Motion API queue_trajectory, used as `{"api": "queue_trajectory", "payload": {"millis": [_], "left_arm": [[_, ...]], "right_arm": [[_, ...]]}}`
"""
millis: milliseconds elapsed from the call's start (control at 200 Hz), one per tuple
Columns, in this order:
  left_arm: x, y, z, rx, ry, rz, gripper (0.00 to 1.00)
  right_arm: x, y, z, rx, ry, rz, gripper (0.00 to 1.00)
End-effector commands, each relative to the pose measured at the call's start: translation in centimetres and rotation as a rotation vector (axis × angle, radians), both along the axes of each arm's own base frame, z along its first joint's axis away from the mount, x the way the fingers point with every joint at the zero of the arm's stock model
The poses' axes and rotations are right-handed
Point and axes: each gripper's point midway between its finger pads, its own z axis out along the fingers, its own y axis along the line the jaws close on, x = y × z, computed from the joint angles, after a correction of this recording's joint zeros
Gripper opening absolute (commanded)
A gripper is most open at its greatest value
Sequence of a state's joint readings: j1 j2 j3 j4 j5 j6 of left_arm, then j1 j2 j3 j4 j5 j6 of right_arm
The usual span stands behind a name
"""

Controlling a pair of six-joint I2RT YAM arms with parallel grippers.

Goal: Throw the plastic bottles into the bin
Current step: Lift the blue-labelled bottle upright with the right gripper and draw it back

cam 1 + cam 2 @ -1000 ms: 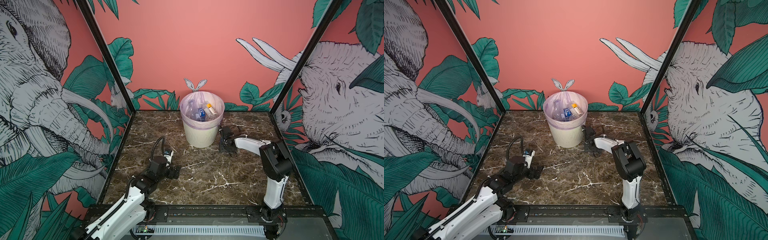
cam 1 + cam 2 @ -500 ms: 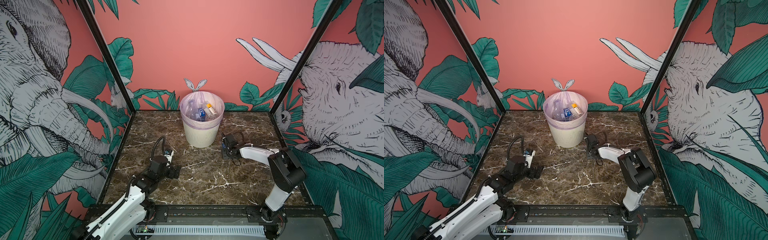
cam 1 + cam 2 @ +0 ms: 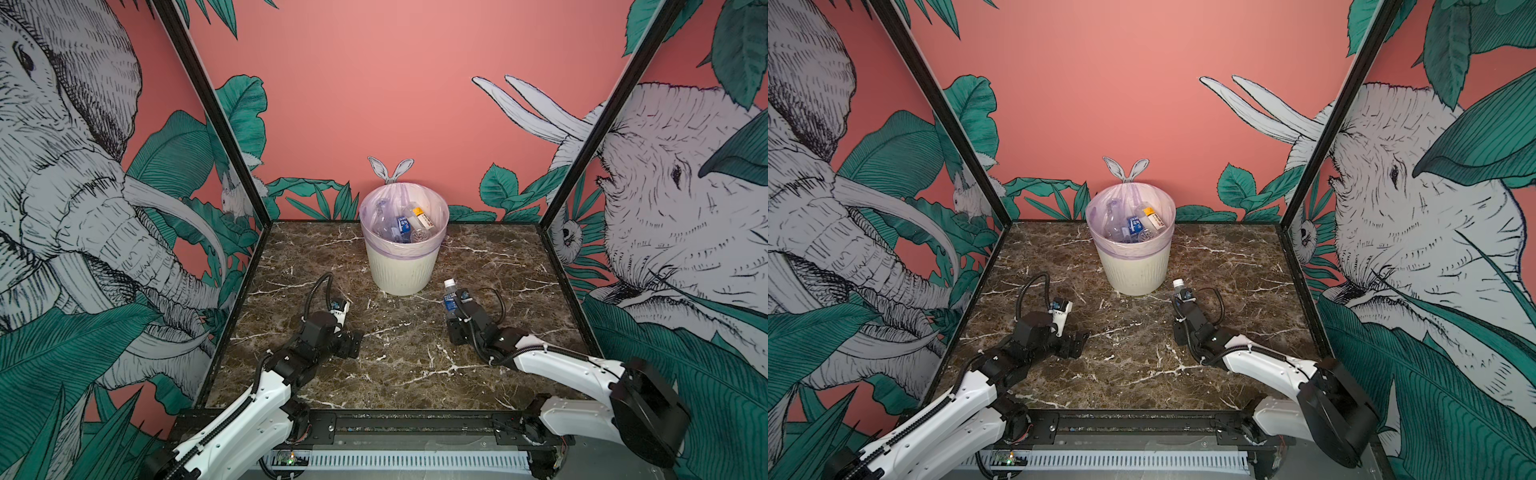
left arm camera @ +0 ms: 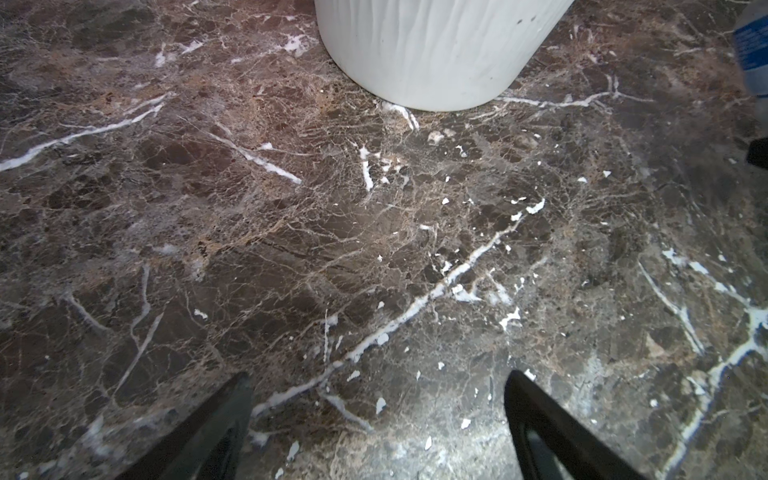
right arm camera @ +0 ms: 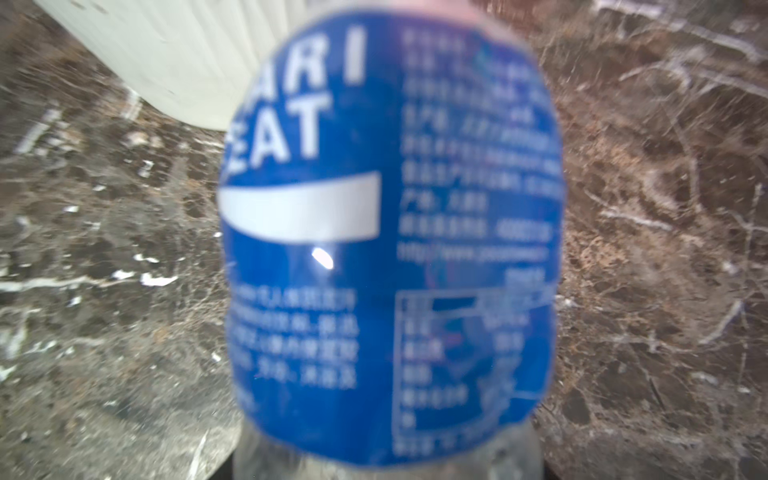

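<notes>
Clear blue-labelled bottle [image 3: 449, 300], white cap, upright just beside the ribbed cream bin [image 3: 401, 270], pinched low by the closed-in right claw [image 3: 453, 315]. More bottles [image 3: 399, 226] inside its lilac liner [image 3: 402, 251]. Left claw [image 4: 379, 376] spread wide, empty, above veined marble tabletop [image 3: 415, 353].

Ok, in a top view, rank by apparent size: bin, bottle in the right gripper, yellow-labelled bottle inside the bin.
1. bin, by far.
2. held bottle, lower part hidden.
3. yellow-labelled bottle, but it is half buried and farther from the camera, so second versus third is unsure.

Bright even light; blurry bottle [image 5: 390, 232] close-up.
</notes>
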State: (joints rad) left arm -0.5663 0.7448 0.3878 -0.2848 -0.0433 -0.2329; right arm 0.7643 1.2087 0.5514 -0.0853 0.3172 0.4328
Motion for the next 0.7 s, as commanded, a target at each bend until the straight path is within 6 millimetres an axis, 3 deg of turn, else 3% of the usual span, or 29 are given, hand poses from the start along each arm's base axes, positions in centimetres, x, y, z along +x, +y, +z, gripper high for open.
{"api": "queue_trajectory", "payload": {"millis": [0, 420, 545, 695], "left_arm": [[0.2, -0.1, 0.2, 0.001, -0.016, -0.003, 0.96], [0.1, -0.5, 0.3, 0.012, -0.025, -0.019, 0.96], [0.1, -0.5, 0.3, 0.016, -0.023, -0.02, 0.95], [0.0, -0.6, 0.4, 0.017, -0.028, -0.023, 0.95]], "right_arm": [[-0.1, -0.4, 2.3, 0.028, -0.117, -0.022, 0.51], [-3.9, -1.7, 6.2, 0.118, -0.227, 0.025, 0.52], [-4.3, -1.6, 8.4, 0.136, -0.256, 0.052, 0.52], [-4.6, -1.2, 13.1, 0.173, -0.318, 0.093, 0.53]]}}
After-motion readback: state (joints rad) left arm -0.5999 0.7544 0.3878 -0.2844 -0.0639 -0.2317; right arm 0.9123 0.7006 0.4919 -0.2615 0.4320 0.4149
